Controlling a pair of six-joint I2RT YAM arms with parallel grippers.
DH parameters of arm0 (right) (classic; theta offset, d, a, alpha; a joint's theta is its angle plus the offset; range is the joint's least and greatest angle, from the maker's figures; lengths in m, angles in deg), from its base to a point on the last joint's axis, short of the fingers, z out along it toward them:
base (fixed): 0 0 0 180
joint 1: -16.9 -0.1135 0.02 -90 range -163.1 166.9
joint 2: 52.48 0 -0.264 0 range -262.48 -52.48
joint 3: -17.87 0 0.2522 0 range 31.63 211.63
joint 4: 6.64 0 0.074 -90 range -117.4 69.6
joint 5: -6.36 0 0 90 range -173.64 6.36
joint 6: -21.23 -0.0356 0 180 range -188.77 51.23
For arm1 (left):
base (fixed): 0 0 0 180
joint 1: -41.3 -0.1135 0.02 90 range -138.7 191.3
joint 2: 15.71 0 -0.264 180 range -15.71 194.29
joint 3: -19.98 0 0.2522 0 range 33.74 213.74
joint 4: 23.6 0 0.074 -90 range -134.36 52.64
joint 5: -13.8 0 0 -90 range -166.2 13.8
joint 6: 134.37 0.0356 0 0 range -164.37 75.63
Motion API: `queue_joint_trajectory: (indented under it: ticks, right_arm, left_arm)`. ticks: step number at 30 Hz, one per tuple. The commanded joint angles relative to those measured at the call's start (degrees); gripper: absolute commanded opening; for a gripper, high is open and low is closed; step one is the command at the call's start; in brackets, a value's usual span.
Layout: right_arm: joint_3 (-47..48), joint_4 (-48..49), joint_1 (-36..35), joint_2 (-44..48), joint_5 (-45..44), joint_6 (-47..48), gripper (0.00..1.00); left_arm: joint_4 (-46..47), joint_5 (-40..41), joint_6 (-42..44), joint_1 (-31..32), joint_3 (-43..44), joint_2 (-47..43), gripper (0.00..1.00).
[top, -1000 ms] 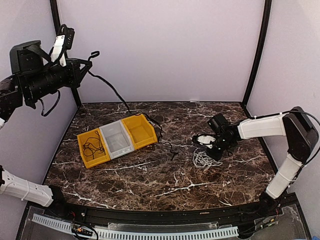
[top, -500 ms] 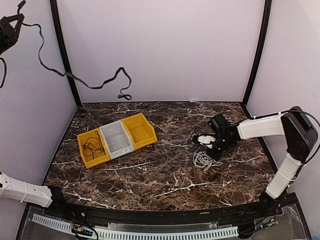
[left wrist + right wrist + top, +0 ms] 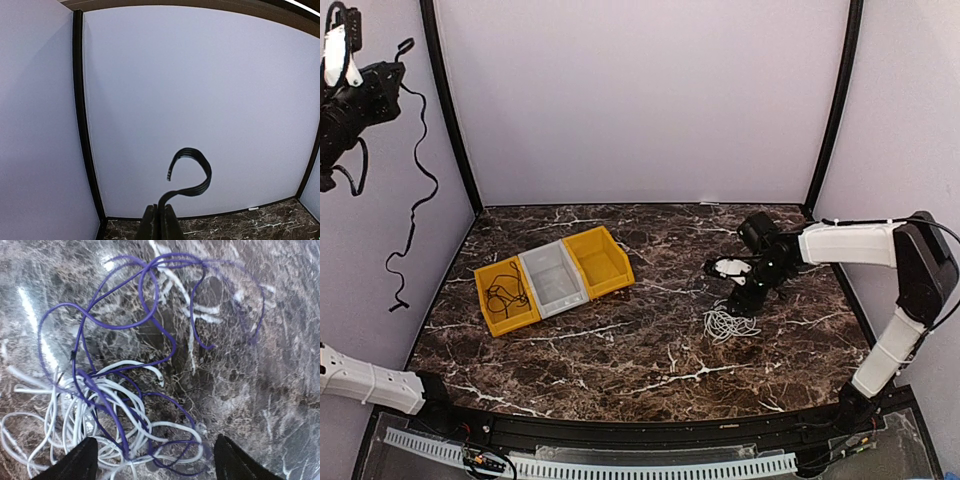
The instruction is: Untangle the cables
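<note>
As the left gripper [image 3: 160, 215] pinches the black cable [image 3: 192, 172] high up, the right gripper [image 3: 157, 460], wide open above the tangle [image 3: 105, 405], should take one strand only.

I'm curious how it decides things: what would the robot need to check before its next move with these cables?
1. Grip: left hand shut on black cable: ok.
2. Clearance: black cable hangs clear of the tangle on the table: ok.
3. Readiness: right hand open over the tangle: ok.
4. Separation: white cable apart from purple cable: not ok, they interlace.
5. Which strand lies on top at the crossings: cannot tell.
</note>
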Motion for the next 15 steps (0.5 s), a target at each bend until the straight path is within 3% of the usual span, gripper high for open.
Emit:
queue_joint_trajectory:
  ticks: [1, 6, 15]
  right_arm:
    - [6.82, -9.23, 0.31, 5.21, 4.50, 1.32, 0.98]
    - [10.05, -10.40, 0.69, 9.89, 6.20, 1.55, 0.99]
    - [10.76, -9.76, 0.75, 15.01, 9.64, 1.38, 0.99]
  left_arm:
    - [-7.49, 5.99, -1.96, 0.19, -0.18, 1.28, 0.00]
    - [-8.84, 9.17, -1.25, 0.18, -2.03, 2.24, 0.00]
    - [1.37, 11.87, 8.45, 0.05, -4.65, 2.94, 0.00]
